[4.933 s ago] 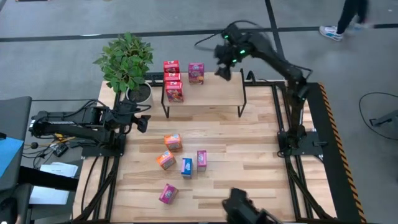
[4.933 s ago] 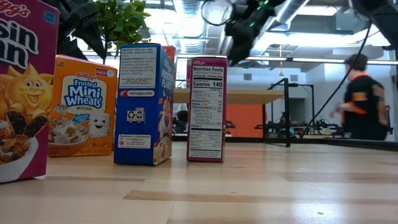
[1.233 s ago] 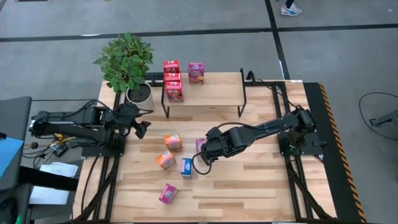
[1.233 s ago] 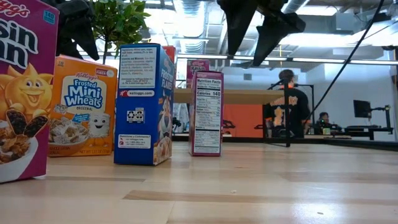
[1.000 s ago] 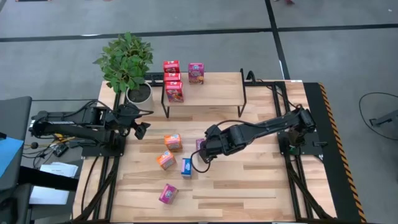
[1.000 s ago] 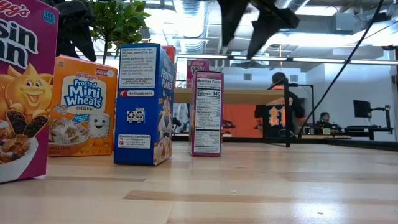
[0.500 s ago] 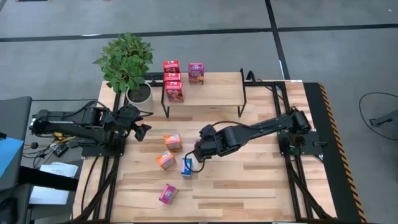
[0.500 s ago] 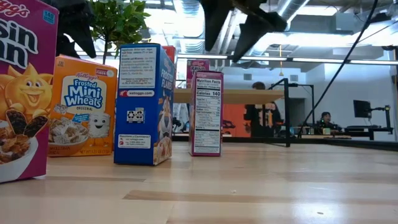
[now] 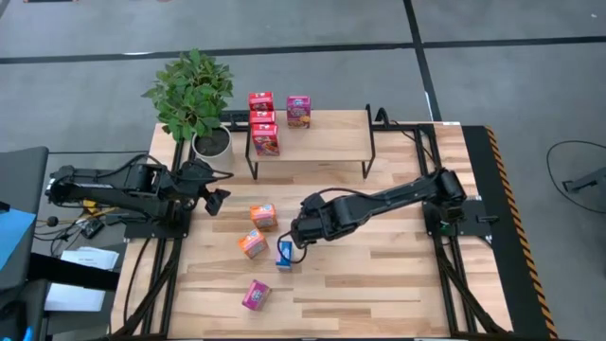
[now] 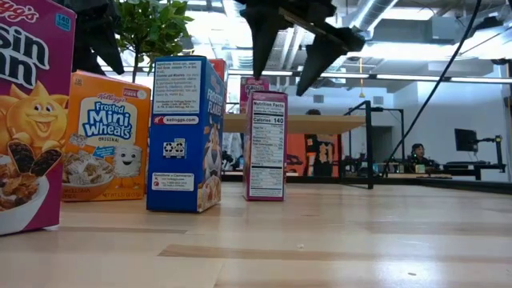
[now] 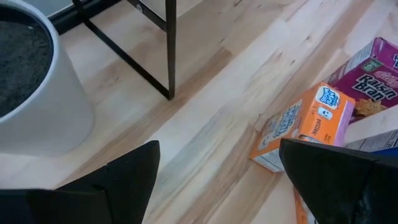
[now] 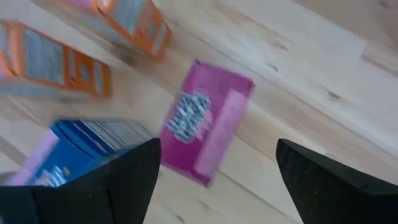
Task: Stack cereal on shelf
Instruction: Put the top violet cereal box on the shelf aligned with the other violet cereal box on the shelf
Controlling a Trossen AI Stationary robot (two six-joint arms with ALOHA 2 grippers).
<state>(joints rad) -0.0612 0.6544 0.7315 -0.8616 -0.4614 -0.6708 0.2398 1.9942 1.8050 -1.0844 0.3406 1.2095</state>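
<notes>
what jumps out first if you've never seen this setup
The right gripper, jaws wide open, hangs just above an upright magenta cereal box mid-table, beside a blue box. Behind them the shelf already carries red boxes and another magenta one, next to a leafy potted plant.

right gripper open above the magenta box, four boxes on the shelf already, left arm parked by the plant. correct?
Right count: the high view shows four boxes on the shelf, three red and one magenta. The rest holds: right gripper open above the magenta box, left gripper by the plant.
</notes>
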